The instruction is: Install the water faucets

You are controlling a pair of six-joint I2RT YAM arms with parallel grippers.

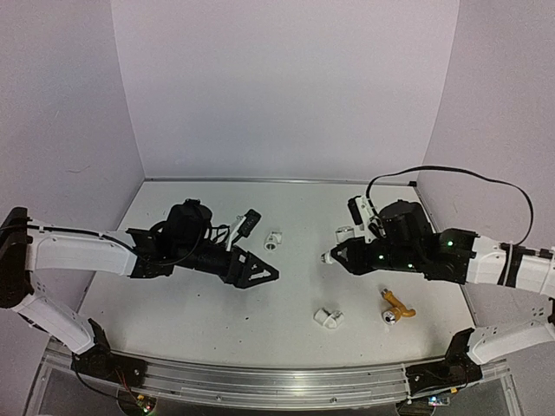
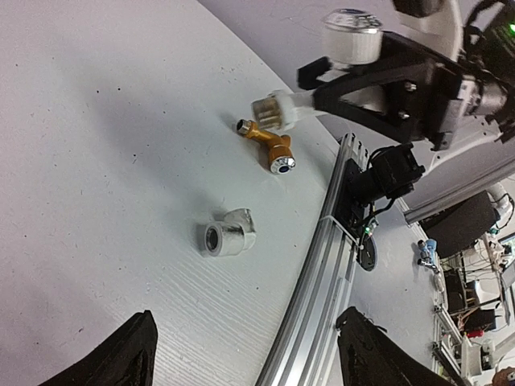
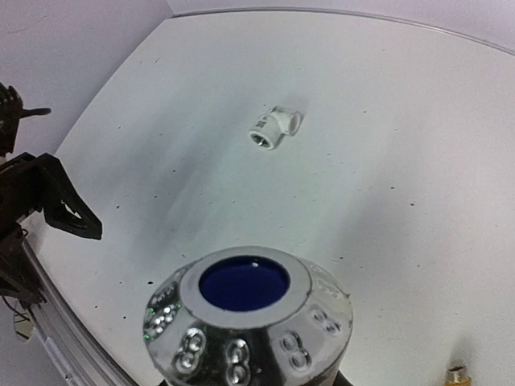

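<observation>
step: right gripper [image 1: 338,254] clamps white faucet [image 3: 245,310] | left gripper [image 2: 245,322] wide, empty | next: left probably grabs fitting [image 2: 227,235] at its 12 o'clock, steadying it for threading

A yellow-gold tap [image 1: 397,305] with a silvery end is seen on a white table [image 1: 173,303]. A white fitting [image 1: 328,318] is seen left of it, and beyond it a white tap [image 3: 245,322] with a silvery, blue-centred end.

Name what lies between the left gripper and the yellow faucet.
A white pipe fitting lies between left gripper and yellow faucet, shown in left wrist view.
</observation>
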